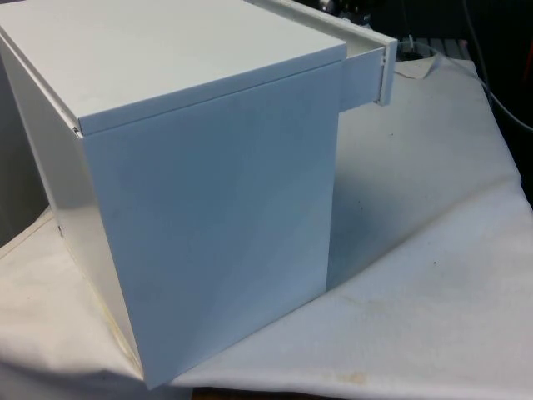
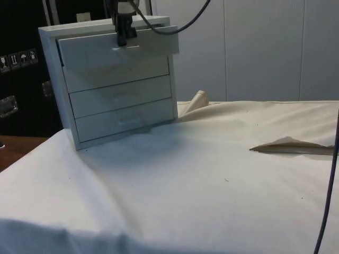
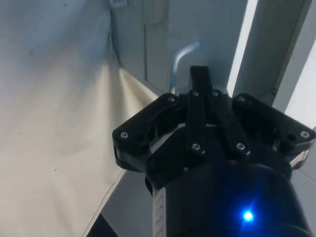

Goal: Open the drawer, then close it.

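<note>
A white chest of drawers [image 1: 208, 208] stands on the table with its back and side to the front view. Its top drawer [image 2: 119, 50] is pulled out a little, and its front [image 1: 384, 71] juts past the chest's side towards the front view's right. The black gripper [image 2: 124, 36] comes down onto the middle of that drawer's front edge. In the wrist view the gripper [image 3: 201, 74] has its fingers [image 3: 195, 108] pressed close together at the curved metal handle [image 3: 180, 57], fully shut. The lower drawers [image 2: 122, 94] are flush.
White cloth covers the table, with a raised fold [image 2: 288, 144] at the side view's right and a bunched lump [image 2: 198, 100] beside the chest. A dark cable [image 2: 328, 201] hangs at the side view's right edge.
</note>
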